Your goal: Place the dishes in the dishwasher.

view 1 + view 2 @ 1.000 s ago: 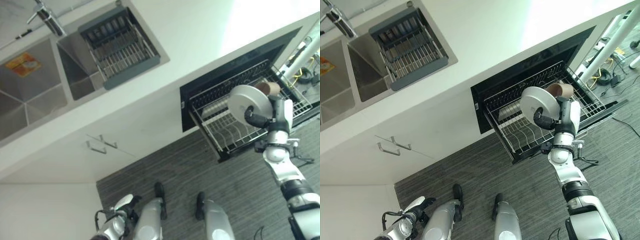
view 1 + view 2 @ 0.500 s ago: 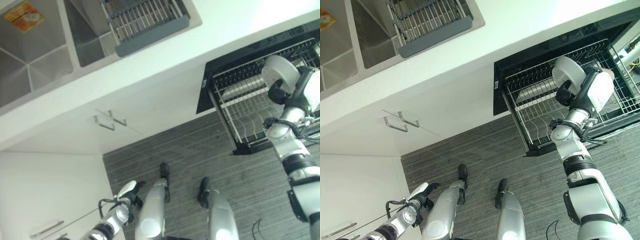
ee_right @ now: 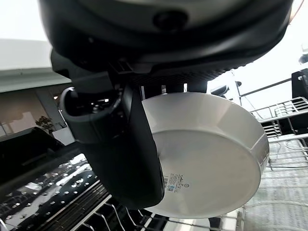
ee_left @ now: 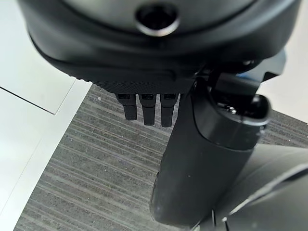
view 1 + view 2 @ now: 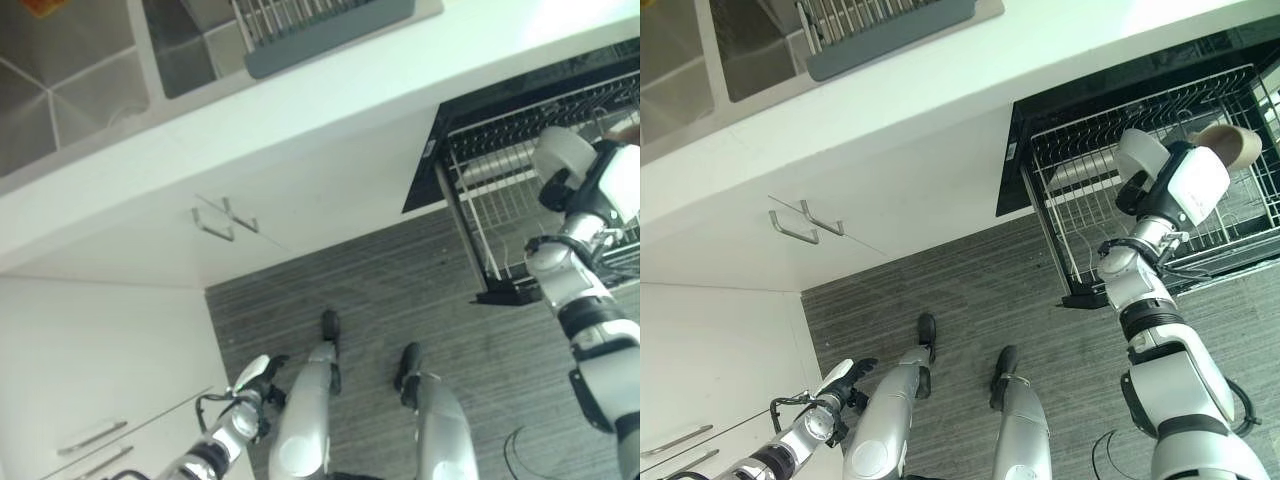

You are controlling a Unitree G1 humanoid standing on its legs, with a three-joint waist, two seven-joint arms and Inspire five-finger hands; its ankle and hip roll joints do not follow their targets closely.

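My right hand point(image 5: 1155, 190) is shut on a white plate point(image 3: 207, 159), held on edge over the pulled-out wire rack point(image 5: 1090, 215) of the open dishwasher point(image 5: 470, 150). The thumb presses against the plate's underside in the right wrist view, with rack tines just beneath it. A brown cup point(image 5: 1228, 145) stands in the rack just beyond the hand. My left hand point(image 5: 248, 385) hangs low at my side above the grey floor, its fingers straight in the left wrist view and holding nothing.
A white counter point(image 5: 300, 110) runs across the scene, with a steel sink point(image 5: 70, 80) and a grey dish drainer point(image 5: 880, 25) set in it. White cabinet doors with a metal handle point(image 5: 225, 215) stand left of the dishwasher. The rack juts out over the floor.
The camera has shifted, so the counter and sink sit higher in view. My right hand has brought the plate lower and closer over the rack. The left hand stays at my side.
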